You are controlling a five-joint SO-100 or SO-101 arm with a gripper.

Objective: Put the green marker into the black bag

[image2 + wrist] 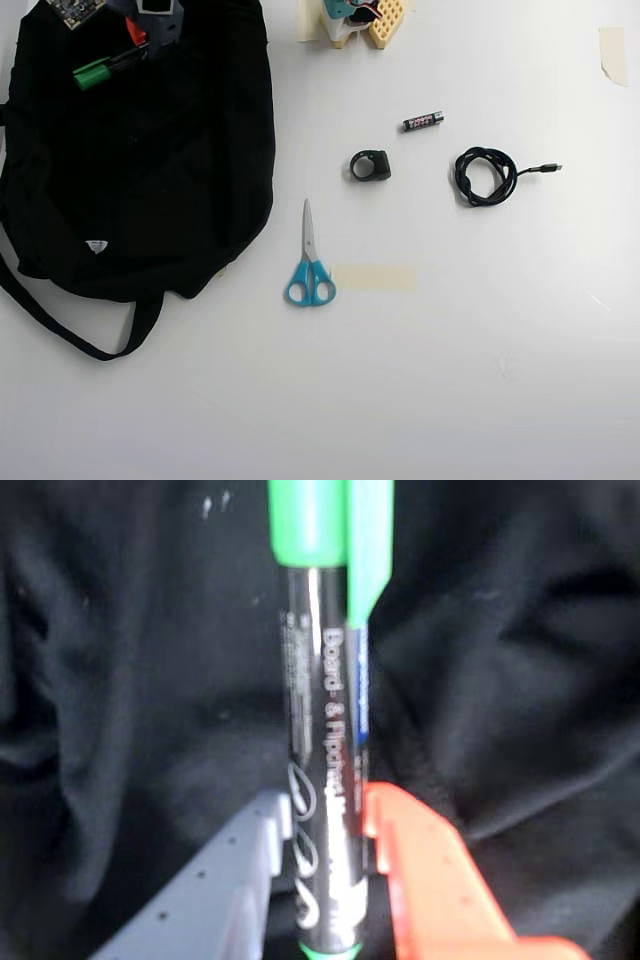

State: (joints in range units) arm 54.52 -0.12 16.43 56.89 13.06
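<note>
Plain white table (480, 380) (evenly lit) — bright.

Even, bright light is falling on the white worktop (480, 380) in the overhead view, leaving only faint, short shadows beside the small objects. The black bag (150, 170) near the worktop's left edge is swallowing detail, its folds barely reading. In the wrist view everything is looking soft and slightly blurred; a narrow glare streak is running down the green marker (320, 760), and the white print is smearing.
</note>
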